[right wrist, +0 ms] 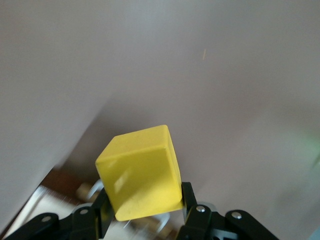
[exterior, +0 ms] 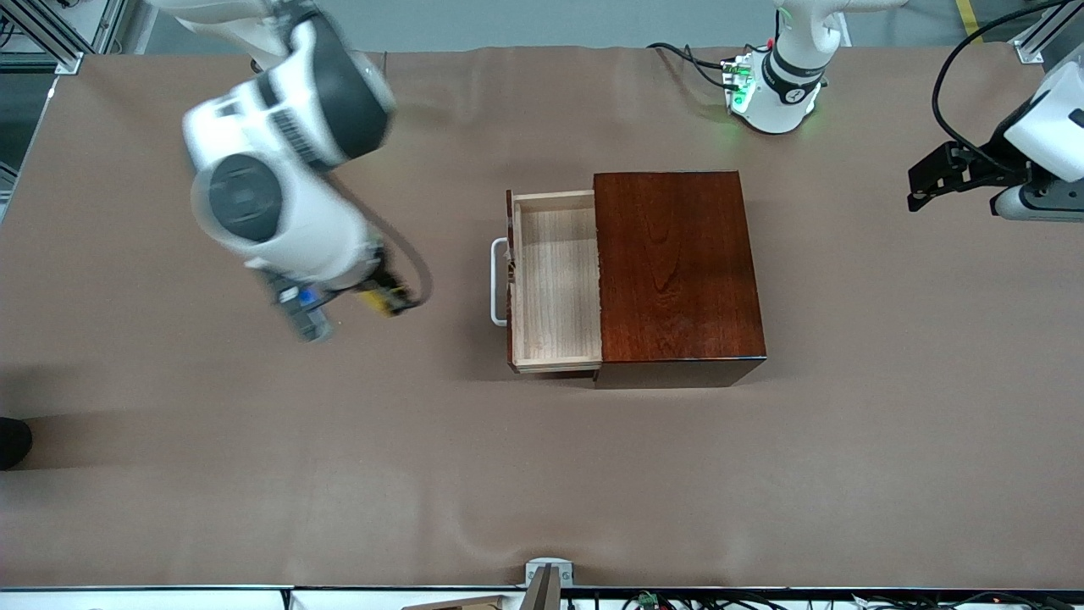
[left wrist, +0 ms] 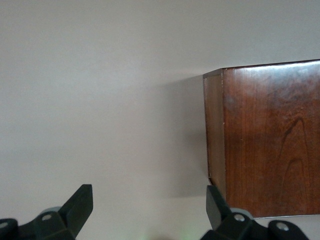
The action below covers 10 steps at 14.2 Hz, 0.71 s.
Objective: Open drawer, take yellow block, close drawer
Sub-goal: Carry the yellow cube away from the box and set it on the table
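Note:
The drawer (exterior: 555, 280) stands pulled out of the reddish-brown box (exterior: 677, 271), its white handle (exterior: 498, 284) facing the right arm's end of the table. Its pale-wood tray looks empty. My right gripper (exterior: 391, 301) is shut on the yellow block (exterior: 378, 298) and holds it above the bare table in front of the drawer. In the right wrist view the block (right wrist: 140, 170) sits between the fingers of the right gripper (right wrist: 145, 197). My left gripper (exterior: 923, 182) waits open and empty at the left arm's end of the table. In the left wrist view the left gripper (left wrist: 150, 200) is beside the box (left wrist: 270, 140).
The brown table covering (exterior: 254, 466) spreads around the box. The left arm's base (exterior: 775, 93) with cables stands at the table's edge farthest from the front camera. A small bracket (exterior: 546, 576) sits at the nearest edge.

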{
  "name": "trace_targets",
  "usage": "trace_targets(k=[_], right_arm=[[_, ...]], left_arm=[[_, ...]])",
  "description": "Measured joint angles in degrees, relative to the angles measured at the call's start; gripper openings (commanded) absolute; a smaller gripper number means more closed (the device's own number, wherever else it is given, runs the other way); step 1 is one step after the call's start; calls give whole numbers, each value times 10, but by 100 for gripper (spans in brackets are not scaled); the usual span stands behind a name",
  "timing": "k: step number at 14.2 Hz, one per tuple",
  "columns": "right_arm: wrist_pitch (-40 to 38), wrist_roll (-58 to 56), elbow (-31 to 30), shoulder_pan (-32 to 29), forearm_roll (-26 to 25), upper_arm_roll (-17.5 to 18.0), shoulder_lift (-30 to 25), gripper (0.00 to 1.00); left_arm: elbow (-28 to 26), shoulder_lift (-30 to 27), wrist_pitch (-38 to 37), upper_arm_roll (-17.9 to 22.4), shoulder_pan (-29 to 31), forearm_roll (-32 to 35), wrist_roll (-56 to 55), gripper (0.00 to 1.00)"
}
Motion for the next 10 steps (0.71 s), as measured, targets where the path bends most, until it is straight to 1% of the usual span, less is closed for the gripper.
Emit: trace_targets(k=[2,5,7,9,10], right_arm=[[1,-162,-38,-70,-13,-2,-24,17],[16,-393,-62,-178,-36,-4,-34,17],[60,-534,-75,-243,-43,-4,-30,16],[113,-653,-84,-305,-46,-5,-13,16],[137,-691,-87,-330,-49,-5,2,11]], left_arm=[[1,0,0,-3,0,0,0,100],[1,1,0,-4,0,0,0,100],[1,1,0,-4,0,0,0,100],[1,1,0,-5,0,0,0,100],[1,1,0,-5,0,0,0,100]])
